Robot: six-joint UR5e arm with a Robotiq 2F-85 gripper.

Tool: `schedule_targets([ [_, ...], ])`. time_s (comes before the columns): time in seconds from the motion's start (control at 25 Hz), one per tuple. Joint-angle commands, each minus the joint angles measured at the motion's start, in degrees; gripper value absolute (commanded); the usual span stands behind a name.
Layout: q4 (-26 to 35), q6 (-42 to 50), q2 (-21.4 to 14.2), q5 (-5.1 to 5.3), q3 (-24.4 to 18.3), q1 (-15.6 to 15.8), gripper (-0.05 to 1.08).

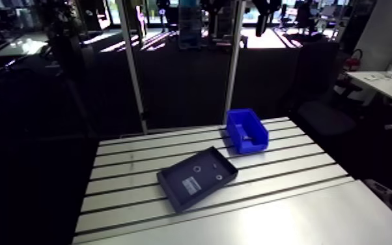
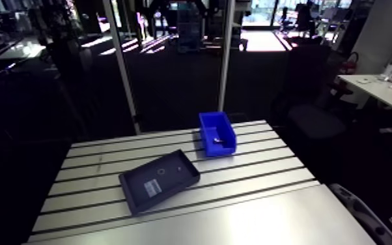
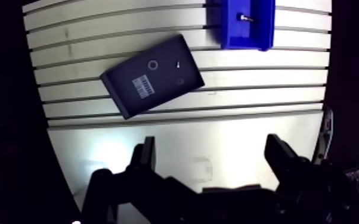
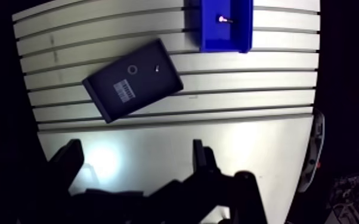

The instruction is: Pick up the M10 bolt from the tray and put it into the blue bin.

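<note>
A dark tray lies at an angle on the slotted table, with a white label, a ring and a small part on its floor. Behind it to the right stands the blue bin. In the wrist view a bolt lies inside the blue bin. My gripper hovers high over the smooth near part of the table, well short of the tray, open with nothing between its fingers. A small pale part and a ring rest in the tray.
Two upright metal posts rise behind the table's far edge. The table's right edge drops off near a dark curved object.
</note>
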Motion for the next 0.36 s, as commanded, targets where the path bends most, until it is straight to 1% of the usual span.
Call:
schedule_targets([
  [0.04,-0.5,-0.1,-0.6,-0.06,0.8,0.0,0.01],
  [0.36,-1.4,0.0,-0.4,-0.15,1.8,0.1,0.01],
])
